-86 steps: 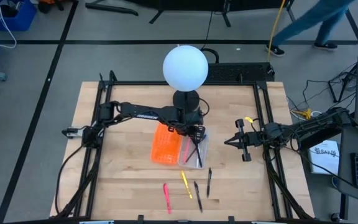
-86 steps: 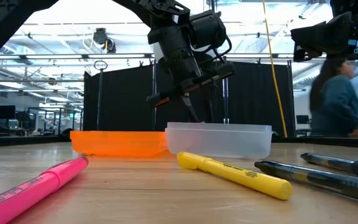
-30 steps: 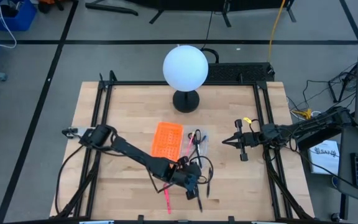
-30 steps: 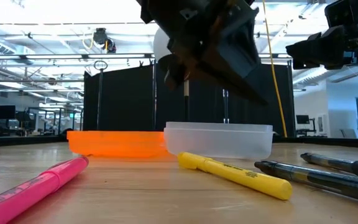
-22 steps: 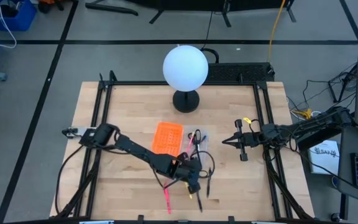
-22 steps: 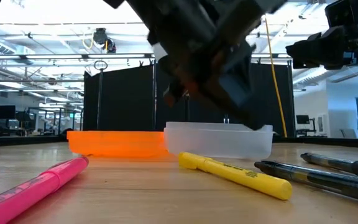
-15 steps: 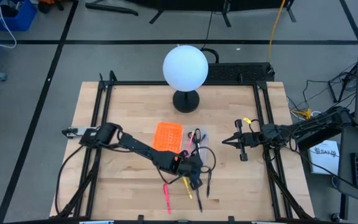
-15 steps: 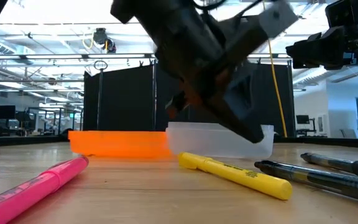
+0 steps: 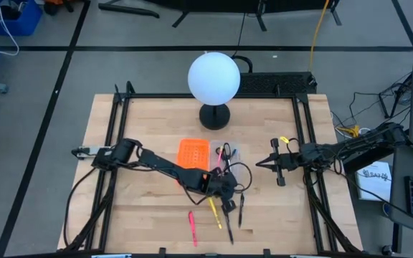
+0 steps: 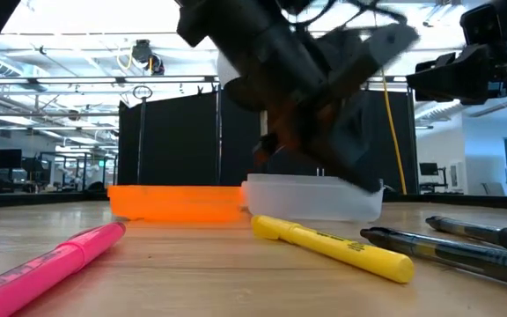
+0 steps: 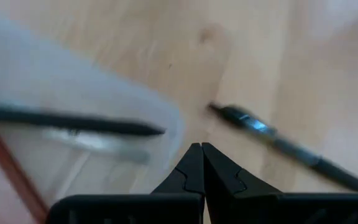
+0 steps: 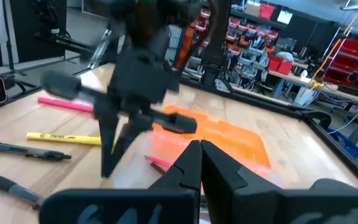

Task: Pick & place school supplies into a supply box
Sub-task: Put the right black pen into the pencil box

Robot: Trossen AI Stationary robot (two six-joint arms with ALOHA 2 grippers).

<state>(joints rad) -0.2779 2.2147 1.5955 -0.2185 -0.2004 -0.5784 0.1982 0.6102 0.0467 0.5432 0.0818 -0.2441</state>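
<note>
Four loose pieces lie on the tabletop (image 9: pixel 135 208) near its front edge: a pink highlighter (image 9: pixel 192 228), a yellow highlighter (image 9: pixel 214 213) and two dark pens (image 9: pixel 241 211), all just in front of the supply box (image 9: pixel 226 166), which stands touching the orange perforated piece (image 9: pixel 192 156) and already holds a few thin items, among them what looks like scissors. The left pincer (image 9: pixel 226 203) hovers low over the yellow highlighter and the nearer dark pen; in its wrist view its fingers (image 11: pixel 190 169) are pressed together with nothing between them, one corner of the clear box and a dark pen (image 11: pixel 284 147) ahead. The right pincer (image 9: pixel 272 163) waits beside the box on its right, also clenched and empty. These pens look light, stiff and smooth-barrelled, so they would likely roll or slip if nudged or pinched off-centre. The safest hold is probably across the barrel near mid-length, fingers straddling it squarely, so it hangs level. The box itself appears thin and light and could slide if a pen is pushed against its wall rather than dropped in from above.
</note>
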